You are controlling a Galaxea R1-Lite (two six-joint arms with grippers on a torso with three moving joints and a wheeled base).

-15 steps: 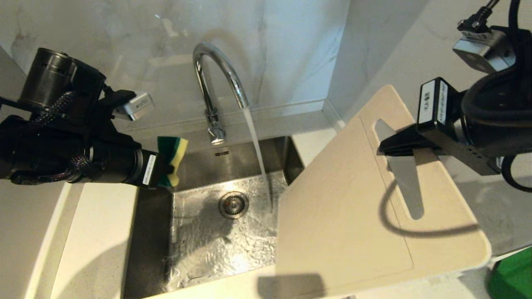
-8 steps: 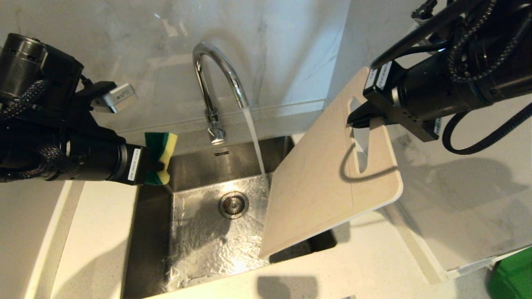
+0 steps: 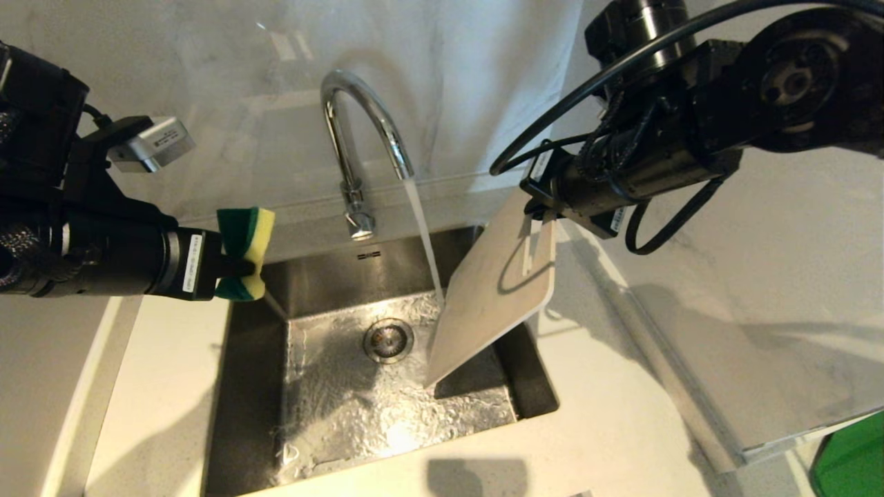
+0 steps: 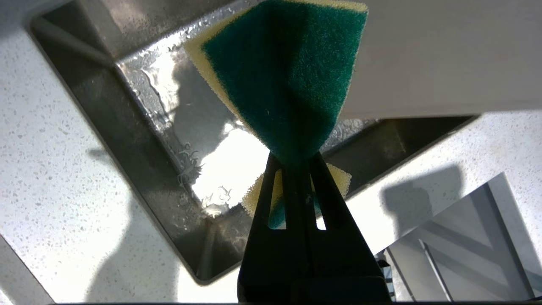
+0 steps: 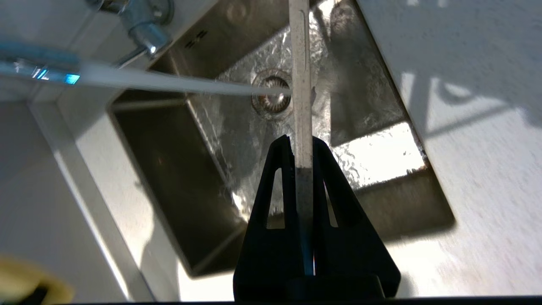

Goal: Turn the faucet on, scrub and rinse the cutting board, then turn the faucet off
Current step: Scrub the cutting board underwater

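White speckled worktop (image 3: 173, 386) wraps a steel sink (image 3: 324, 407) under a marble wall, and the faucet (image 3: 359, 131) is running, its stream (image 3: 423, 235) slanting down to the upper edge of the board (image 3: 494, 290). That board hangs tilted over the sink's right half, low corner down inside the basin near the drain (image 3: 388, 339), top end clamped in the right gripper (image 3: 535, 214), with the arm reaching in from the upper right. Over on the left, the left gripper (image 3: 238, 266) hovers above the sink's back-left corner, clenched on a green-and-yellow sponge (image 3: 243, 252), well apart from the board.

Left wrist camera: both fingers (image 4: 271, 203) squeeze the sponge (image 4: 283, 80) at its waist, green face toward the lens, with the wet basin (image 4: 178, 140) beyond and the board (image 4: 444, 59) a pale slab across the far side.

Right wrist camera: the board (image 5: 300, 84) shows edge-on, a thin pale strip pinched tight between the black fingers (image 5: 275, 186). The stream (image 5: 169, 81) strikes its side just beside the drain (image 5: 271, 98). The faucet's stem (image 5: 144, 29) stands at the basin's back rim, and a blur of sponge (image 5: 29, 284) sits in the corner.
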